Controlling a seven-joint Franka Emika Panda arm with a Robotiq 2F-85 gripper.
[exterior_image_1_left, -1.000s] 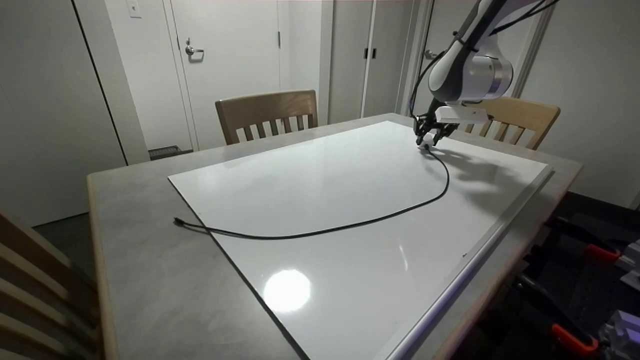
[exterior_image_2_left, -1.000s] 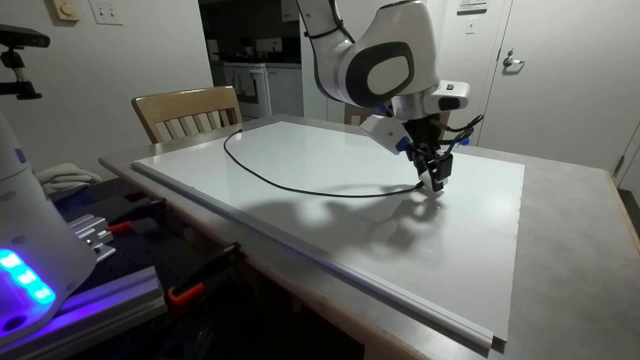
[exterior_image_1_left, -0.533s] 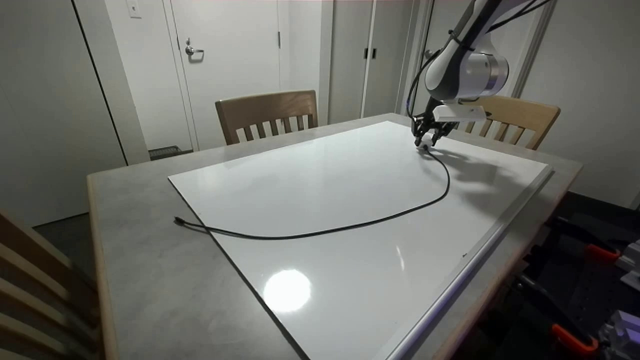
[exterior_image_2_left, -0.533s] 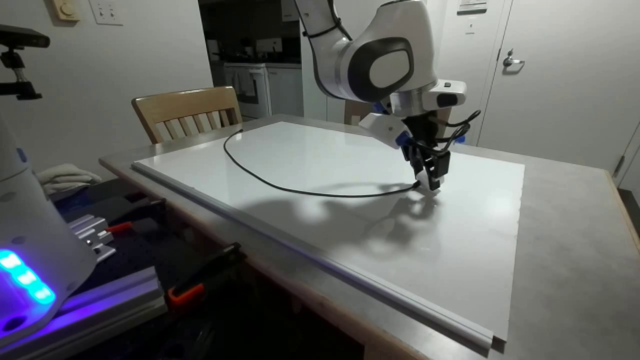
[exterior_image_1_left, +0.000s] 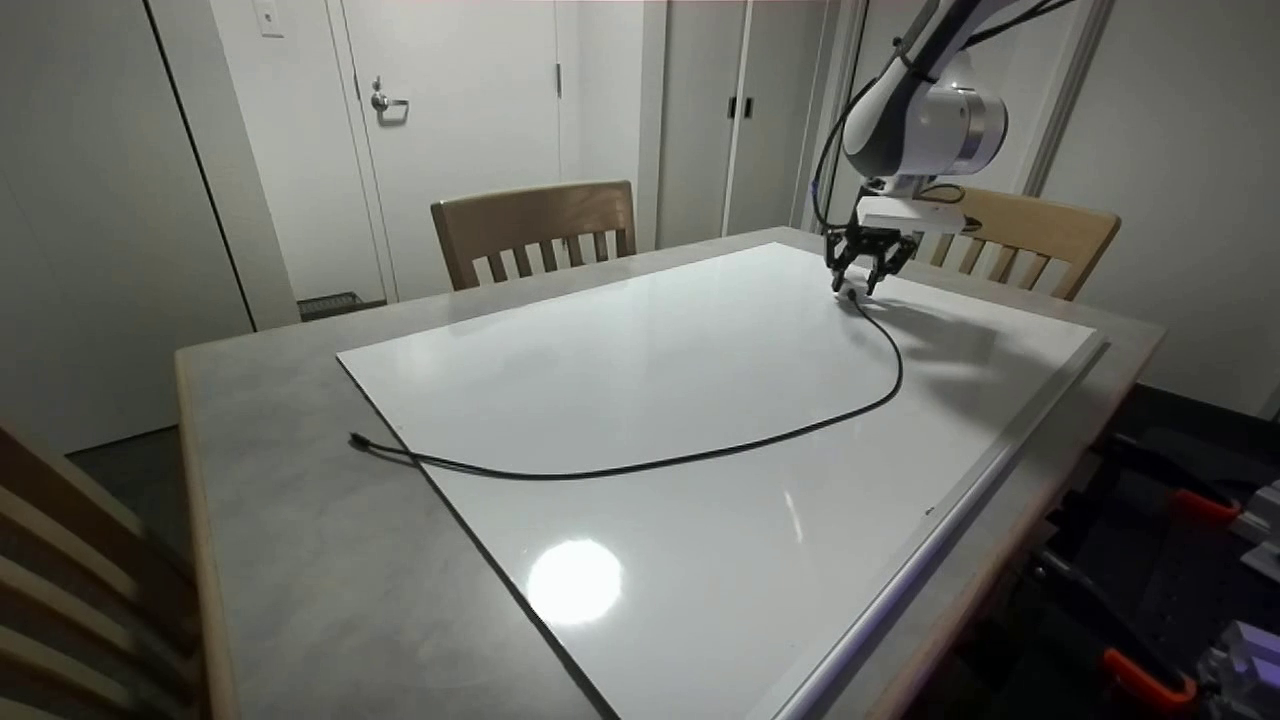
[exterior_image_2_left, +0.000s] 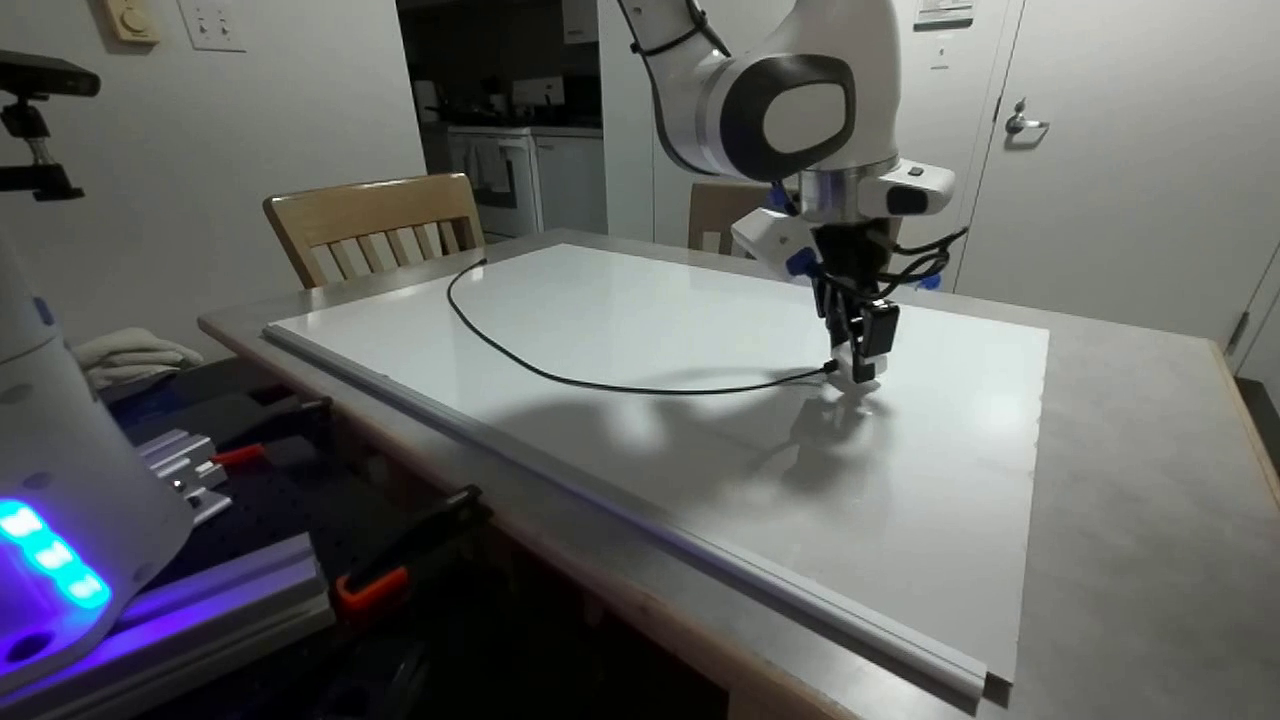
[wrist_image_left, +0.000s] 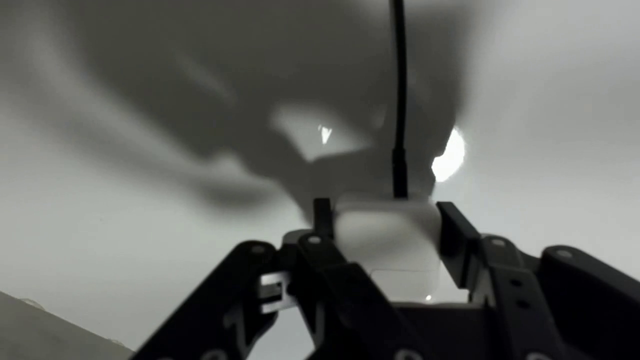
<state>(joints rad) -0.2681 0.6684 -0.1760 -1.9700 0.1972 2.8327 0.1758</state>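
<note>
Between the fingertips of the gripper (wrist_image_left: 384, 220) sits a white block (wrist_image_left: 387, 245), a dark pad against either side, so the jaws have it in their grasp; whether its underside meets the surface below cannot be told. From one side of the block, right at the fingertips, a black cable (wrist_image_left: 401, 90) runs straight out, its stiff end meeting the block. Just beneath the gripper lies a glossy white board (exterior_image_2_left: 700, 300). In both exterior views the cable curves away from the gripper across this board, and its far connector (exterior_image_1_left: 358, 440) lies well apart from the fingers, past the board's edge and over the grey table (exterior_image_1_left: 330, 560). On the gripper's side toward the robot base (exterior_image_2_left: 60, 430), a metal rail (exterior_image_2_left: 640, 515) follows the edge of the board. Behind the gripper in an exterior view stands a light wooden chair (exterior_image_1_left: 1050, 240), with a browner chair (exterior_image_1_left: 540, 225) farther off. Well away from the gripper are a white door (exterior_image_1_left: 460, 150) with a lever handle and, through an opening, a stove (exterior_image_2_left: 500, 180).
</note>
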